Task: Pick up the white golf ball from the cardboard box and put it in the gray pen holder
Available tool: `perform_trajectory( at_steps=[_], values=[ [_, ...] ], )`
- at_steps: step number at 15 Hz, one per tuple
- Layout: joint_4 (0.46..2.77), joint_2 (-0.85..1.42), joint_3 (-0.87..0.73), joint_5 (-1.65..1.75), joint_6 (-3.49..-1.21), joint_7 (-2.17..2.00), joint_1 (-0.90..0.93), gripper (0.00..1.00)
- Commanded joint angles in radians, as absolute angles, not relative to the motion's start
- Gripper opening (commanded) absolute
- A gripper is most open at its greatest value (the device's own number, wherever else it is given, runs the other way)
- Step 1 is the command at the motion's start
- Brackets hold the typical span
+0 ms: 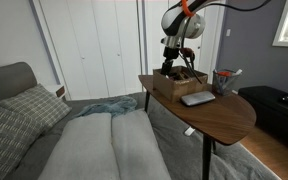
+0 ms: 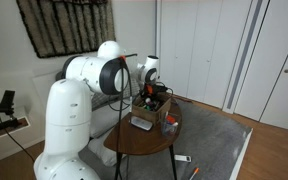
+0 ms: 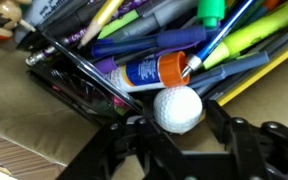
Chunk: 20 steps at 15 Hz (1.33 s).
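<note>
The white golf ball (image 3: 178, 107) lies in the cardboard box (image 1: 170, 88) among many pens, markers and a glue stick (image 3: 149, 71). My gripper (image 3: 180, 120) is lowered into the box, with a finger closing in on each side of the ball. In both exterior views the gripper (image 1: 164, 75) (image 2: 152, 92) hangs straight down into the box (image 2: 156, 108). The gray pen holder (image 1: 224, 79), with pens sticking out, stands on the table beside the box, apart from the gripper.
The box sits on a rounded wooden side table (image 1: 229, 115) beside a bed (image 1: 94, 145). A flat gray slab (image 1: 197, 98) lies on the table in front of the box. A dark chest (image 1: 276, 105) stands past the table.
</note>
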State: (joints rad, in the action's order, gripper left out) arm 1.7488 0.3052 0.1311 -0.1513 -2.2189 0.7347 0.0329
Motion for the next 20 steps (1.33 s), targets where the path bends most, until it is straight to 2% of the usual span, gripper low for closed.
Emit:
perform_trajectory(
  at_steps=[1,2,9,16,17,20],
  values=[
    [1.764,0.269,0.122,-0.093,-2.188,0.636,0.046,0.27],
    [1.777,0.25,0.124,-0.091,-2.192,0.614,0.044,0.22],
    [1.861,0.046,0.106,-0.089,-2.142,0.464,0.032,0.22],
    [2.011,-0.168,-0.025,-0.167,-2.086,0.331,-0.036,0.22],
    [1.929,-0.087,-0.013,-0.111,-2.084,0.339,-0.018,0.47],
    [1.981,-0.141,-0.042,-0.138,-2.084,0.34,-0.028,0.47]
  ],
)
